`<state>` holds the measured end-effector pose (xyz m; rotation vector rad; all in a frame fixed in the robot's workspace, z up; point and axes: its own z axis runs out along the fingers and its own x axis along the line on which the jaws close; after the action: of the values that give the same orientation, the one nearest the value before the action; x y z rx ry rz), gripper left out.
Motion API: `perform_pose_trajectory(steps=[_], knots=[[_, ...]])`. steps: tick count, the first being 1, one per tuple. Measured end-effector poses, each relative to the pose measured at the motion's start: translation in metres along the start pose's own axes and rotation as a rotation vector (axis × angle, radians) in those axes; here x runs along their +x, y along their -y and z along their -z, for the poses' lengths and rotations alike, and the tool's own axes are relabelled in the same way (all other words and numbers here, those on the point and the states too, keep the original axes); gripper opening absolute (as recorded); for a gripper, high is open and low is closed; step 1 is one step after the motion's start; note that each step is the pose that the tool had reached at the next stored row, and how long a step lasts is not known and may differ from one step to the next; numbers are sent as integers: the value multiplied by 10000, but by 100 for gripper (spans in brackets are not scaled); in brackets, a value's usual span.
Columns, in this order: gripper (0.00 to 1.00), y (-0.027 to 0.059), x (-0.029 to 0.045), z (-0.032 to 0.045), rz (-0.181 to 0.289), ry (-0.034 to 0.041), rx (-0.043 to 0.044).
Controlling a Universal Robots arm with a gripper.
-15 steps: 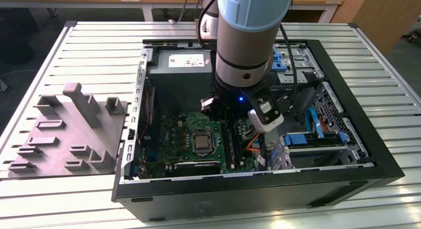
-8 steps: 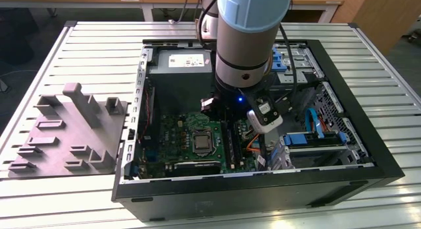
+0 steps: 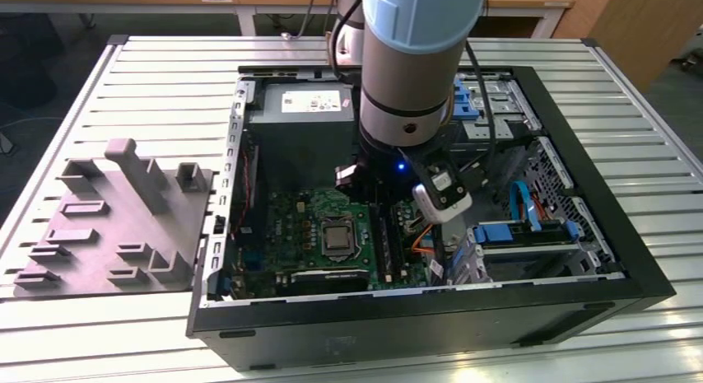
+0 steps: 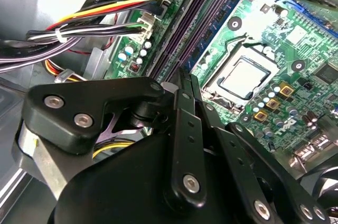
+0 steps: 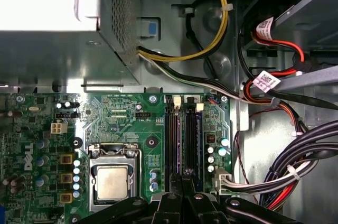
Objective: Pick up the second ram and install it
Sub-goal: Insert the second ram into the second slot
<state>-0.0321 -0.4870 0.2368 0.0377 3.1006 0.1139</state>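
Gripper (image 5: 182,183) vertical, low over motherboard (image 5: 121,113)

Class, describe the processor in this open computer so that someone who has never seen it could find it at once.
Find the black case lying open on the slatted table, then the green motherboard on its floor. Near the board's middle sits the processor: a flat silver square in a metal frame, unlike the long dark slots beside it.

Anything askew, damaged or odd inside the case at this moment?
Nothing stands out: the motherboard lies flat in the case, cables are tied in bundles, and the gripper hangs over the memory sockets.
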Motion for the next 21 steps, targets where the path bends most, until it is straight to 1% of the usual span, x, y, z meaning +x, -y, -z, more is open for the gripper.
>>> perform_pose_trajectory(steps=[6, 21], knots=[[11, -14, 2, -28, 0, -1, 0], [11, -25, -5, -53, 0, 0, 4]])
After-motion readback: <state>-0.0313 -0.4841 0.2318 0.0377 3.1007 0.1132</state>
